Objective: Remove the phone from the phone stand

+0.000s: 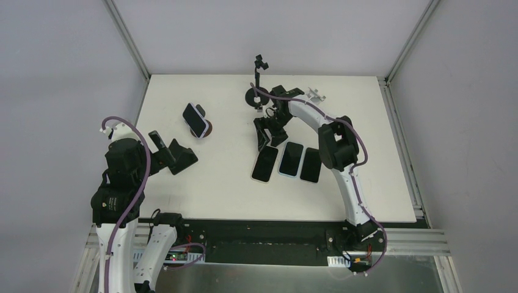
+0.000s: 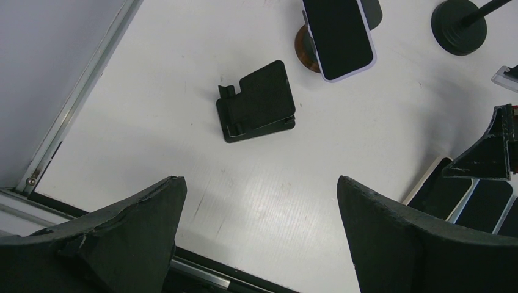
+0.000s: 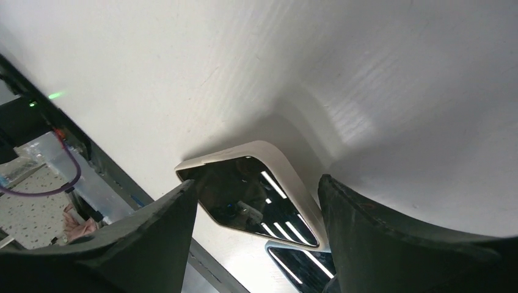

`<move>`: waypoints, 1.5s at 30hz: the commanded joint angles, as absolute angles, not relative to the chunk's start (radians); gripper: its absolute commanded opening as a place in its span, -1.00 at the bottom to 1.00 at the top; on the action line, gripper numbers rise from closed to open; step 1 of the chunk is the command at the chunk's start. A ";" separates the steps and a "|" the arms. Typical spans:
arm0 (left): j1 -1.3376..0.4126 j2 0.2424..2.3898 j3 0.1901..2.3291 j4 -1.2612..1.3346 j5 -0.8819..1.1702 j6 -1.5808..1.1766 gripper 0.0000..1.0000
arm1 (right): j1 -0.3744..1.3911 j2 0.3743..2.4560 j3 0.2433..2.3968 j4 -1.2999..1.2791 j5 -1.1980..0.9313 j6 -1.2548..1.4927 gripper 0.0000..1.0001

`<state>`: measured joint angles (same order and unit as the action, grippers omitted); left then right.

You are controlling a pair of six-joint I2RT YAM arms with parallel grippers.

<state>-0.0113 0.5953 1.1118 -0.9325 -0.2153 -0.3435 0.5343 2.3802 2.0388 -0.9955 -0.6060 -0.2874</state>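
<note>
Phone [image 1: 194, 115] leans on its round stand [image 1: 206, 130], left of centre on the desk [image 1: 226, 195]. Left hand [image 1: 173, 152] hovers open nearby; right hand [image 1: 269, 137] hangs open over a flat cream-edged phone [image 3: 238, 189].

Phone [image 1: 194, 115] on stand [image 1: 207, 130] (left of three flat phones [image 1: 291, 159]).

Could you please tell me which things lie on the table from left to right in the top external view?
empty black stand → propped phone → white-edged flat phone → blue-edged flat phone → dark flat phone
</note>
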 commanded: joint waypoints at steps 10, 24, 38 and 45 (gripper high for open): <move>-0.006 0.591 1.102 -0.916 -0.212 -0.315 0.98 | 0.549 2.203 1.901 -0.773 -0.230 -0.138 0.60; -0.006 0.588 1.091 -0.916 -0.226 -0.319 0.98 | 0.653 2.065 1.940 -0.506 -0.150 0.211 0.61; -0.006 0.572 1.075 -0.917 -0.240 -0.321 0.98 | 0.779 2.234 2.077 -0.201 -0.138 0.596 0.57; -0.006 0.572 1.074 -0.918 -0.235 -0.316 0.98 | 0.794 2.315 2.109 -0.110 -0.169 0.611 0.45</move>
<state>-0.0116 0.5774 1.0798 -0.9302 -0.2173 -0.3283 0.7780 2.2841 2.0674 -0.1967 -0.1596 0.5758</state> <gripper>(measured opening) 0.990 0.738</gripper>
